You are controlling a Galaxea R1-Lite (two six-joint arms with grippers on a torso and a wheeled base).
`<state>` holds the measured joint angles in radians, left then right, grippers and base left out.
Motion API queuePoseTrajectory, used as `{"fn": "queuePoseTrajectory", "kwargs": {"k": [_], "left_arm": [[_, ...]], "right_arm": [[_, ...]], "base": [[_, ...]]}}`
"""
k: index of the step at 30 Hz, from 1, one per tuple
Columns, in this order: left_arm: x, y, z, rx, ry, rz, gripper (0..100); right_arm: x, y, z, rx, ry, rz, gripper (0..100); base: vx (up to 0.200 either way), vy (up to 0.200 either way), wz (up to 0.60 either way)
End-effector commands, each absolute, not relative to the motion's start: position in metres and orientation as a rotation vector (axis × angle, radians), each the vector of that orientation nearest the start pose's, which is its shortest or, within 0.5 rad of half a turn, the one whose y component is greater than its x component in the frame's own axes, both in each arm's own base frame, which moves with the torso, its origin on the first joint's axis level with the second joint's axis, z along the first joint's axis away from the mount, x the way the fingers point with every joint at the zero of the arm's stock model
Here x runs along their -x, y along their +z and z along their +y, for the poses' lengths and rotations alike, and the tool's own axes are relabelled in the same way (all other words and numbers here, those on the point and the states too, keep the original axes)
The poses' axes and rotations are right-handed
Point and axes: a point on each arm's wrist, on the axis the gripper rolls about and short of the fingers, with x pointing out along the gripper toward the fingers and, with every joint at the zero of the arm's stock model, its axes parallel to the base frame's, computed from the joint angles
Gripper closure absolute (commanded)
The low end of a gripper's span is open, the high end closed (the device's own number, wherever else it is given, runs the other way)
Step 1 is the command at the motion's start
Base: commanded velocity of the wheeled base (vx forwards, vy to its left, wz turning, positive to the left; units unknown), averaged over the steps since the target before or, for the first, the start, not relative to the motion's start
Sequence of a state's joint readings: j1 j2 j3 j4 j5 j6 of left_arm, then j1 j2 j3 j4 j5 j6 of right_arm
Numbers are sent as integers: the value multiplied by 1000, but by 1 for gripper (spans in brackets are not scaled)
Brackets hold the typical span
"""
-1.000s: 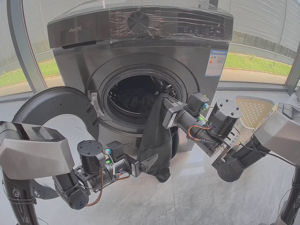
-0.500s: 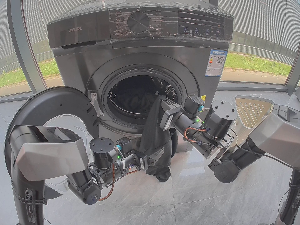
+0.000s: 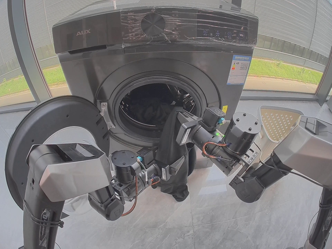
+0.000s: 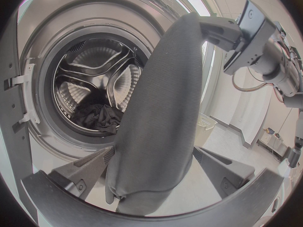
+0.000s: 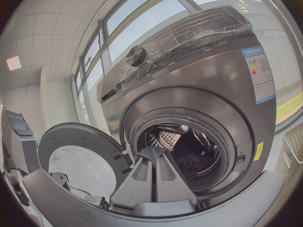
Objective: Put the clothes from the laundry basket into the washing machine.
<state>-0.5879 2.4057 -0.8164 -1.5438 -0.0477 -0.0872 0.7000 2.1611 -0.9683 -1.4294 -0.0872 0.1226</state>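
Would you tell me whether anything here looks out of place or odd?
The dark garment hangs before the open washing machine, not inside it, pinched at its top by the right gripper; its lower part dangles between the open jaws of the left gripper. Crinkled film covers the control panel.

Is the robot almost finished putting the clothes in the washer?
Partly. Some dark clothes already lie in the drum. The right pincer is shut on a dark grey garment hanging outside the drum, and the open left pincer straddles its lower part. That garment is not yet inside. The part of the laundry basket's inside that can be seen is empty.
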Motion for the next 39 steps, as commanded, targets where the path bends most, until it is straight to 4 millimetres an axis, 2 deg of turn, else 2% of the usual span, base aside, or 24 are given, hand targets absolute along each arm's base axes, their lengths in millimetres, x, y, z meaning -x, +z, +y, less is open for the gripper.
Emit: {"fn": "queuePoseTrajectory", "kwargs": {"k": [1,3,4,11,18,24,29,36,37,39], "left_arm": [[-347,4,-226,73,-604,64,0],[-352,4,-227,77,-591,49,0],[-355,3,-224,77,-577,49,100],[-352,6,-220,75,-566,48,100],[-326,51,-205,83,-578,15,100],[-307,74,-193,88,-620,0,100],[-299,86,-185,89,-639,-12,100],[-301,87,-177,88,-632,-12,100],[-301,88,-177,88,-635,-13,100],[-301,91,-175,91,-657,-21,100]], "right_arm": [[-307,139,257,-211,626,-184,100],[-306,140,258,-214,627,-186,100],[-305,141,258,-216,623,-189,100],[-310,137,254,-222,599,-178,100],[-323,135,239,-216,550,-180,100],[-324,128,240,-212,556,-162,100],[-318,123,241,-207,577,-141,100],[-313,119,238,-200,597,-121,100],[-313,119,237,-199,596,-120,0],[-313,119,234,-198,588,-114,0]], "base": [[0,0,0],[0,0,0],[0,0,0],[0,0,0],[0,0,0],[0,0,0],[0,0,0],[0,0,0],[0,0,0],[0,0,0]]}}
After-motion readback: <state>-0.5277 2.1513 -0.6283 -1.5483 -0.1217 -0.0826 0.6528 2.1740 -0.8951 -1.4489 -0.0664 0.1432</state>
